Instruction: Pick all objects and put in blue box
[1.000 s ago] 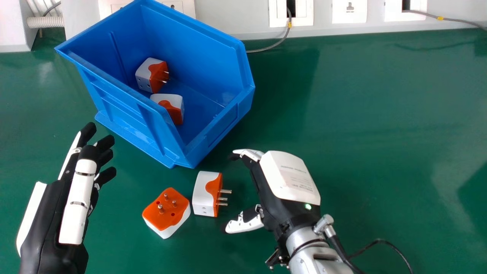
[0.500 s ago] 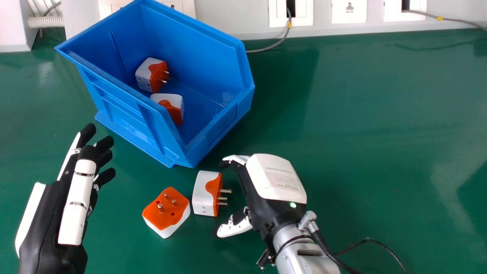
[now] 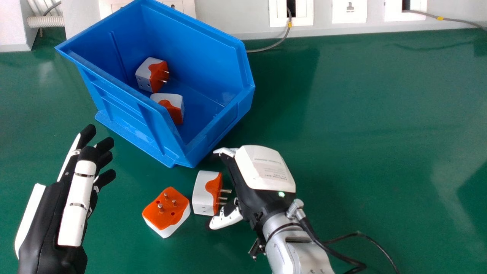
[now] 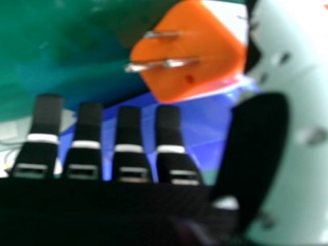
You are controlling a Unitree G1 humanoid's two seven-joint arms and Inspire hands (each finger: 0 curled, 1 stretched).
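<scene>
Has the right hand (image 3: 262, 171) spread, fingers straight and thumb apart from them, clamped on nothing, just beside the side-lying adapter (image 3: 206, 192) on the table (image 3: 361, 133). Could, by sliding further left with the thumb too low, nudge that adapter into the pins-up adapter (image 3: 166, 211) close by, turning the pair out of line before any grip. Could also catch on the metal pins (image 3: 223, 198), set facing the palm, and end up with a tilted, slipping hold. Might brush the near corner of the blue box (image 3: 125, 118) with fingertips so close, and shift the place for the drop. Must bring over two more, judging by the rear adapter (image 3: 152, 74) and the front adapter (image 3: 169, 106) already inside. Compared with a second ago, has brought the right hand leftward, from farther off to right by the pins. Has left all the adapters and the box unmoved, and the relaxed left hand (image 3: 78, 198) nearly in place at the head view's left side
</scene>
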